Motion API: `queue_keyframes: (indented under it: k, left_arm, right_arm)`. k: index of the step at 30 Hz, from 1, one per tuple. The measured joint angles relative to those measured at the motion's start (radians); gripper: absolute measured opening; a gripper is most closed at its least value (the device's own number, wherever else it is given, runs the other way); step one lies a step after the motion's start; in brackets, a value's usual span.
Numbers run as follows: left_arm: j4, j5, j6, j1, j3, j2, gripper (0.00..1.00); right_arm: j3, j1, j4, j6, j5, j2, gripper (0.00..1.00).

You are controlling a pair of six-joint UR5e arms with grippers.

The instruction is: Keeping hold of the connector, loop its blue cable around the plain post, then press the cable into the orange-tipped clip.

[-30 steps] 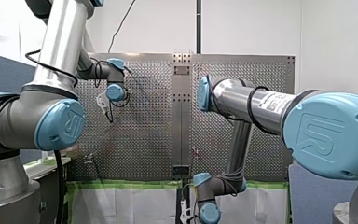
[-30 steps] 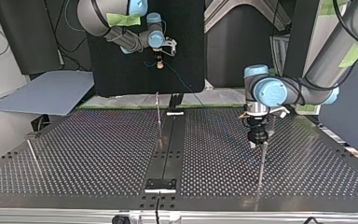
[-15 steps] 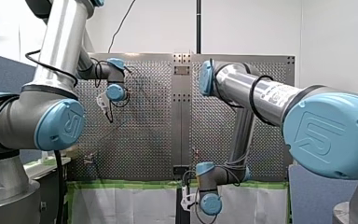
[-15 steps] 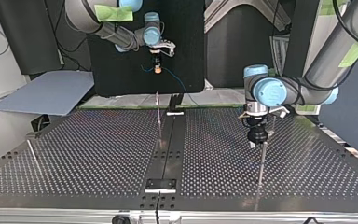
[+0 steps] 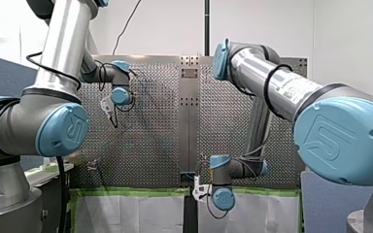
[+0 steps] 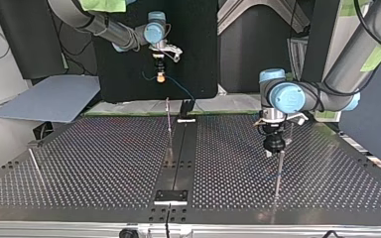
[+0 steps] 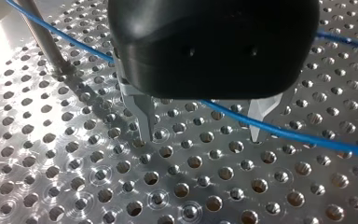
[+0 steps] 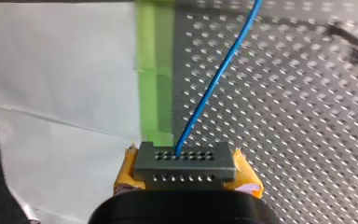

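While my right jaws clamp the grey perforated connector (image 8: 185, 164), its blue cable (image 8: 214, 88) runs ahead past the plain metal post (image 7: 46, 44) and my parted left jaws.

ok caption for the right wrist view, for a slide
Right end effector grips the connector; its blue cable runs ahead over the perforated table.

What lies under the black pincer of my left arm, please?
Under my left pincer, a thin blue cable crosses by its open metal fingers, above the perforated metal table. The pincer's black housing covers the cable's middle stretch.
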Motion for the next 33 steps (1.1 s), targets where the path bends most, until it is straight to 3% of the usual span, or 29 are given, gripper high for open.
queue_keyframes:
  k: [20, 27, 33]
  left_arm:
    - [-0.014, -0.001, 0.008, -0.004, 0.000, 0.000, 1.00]
    - [-0.018, -0.002, 0.009, -0.007, 0.000, 0.000, 1.00]
    - [-0.026, -0.010, 0.015, -0.011, 0.000, 0.000, 1.00]
  right_arm:
    - [0.187, -0.057, -0.187, -0.003, -0.016, -0.185, 0.00]
    - [0.249, -0.061, -0.249, -0.011, -0.024, -0.201, 0.00]
    - [0.307, -0.064, -0.304, -0.043, -0.062, -0.199, 0.00]
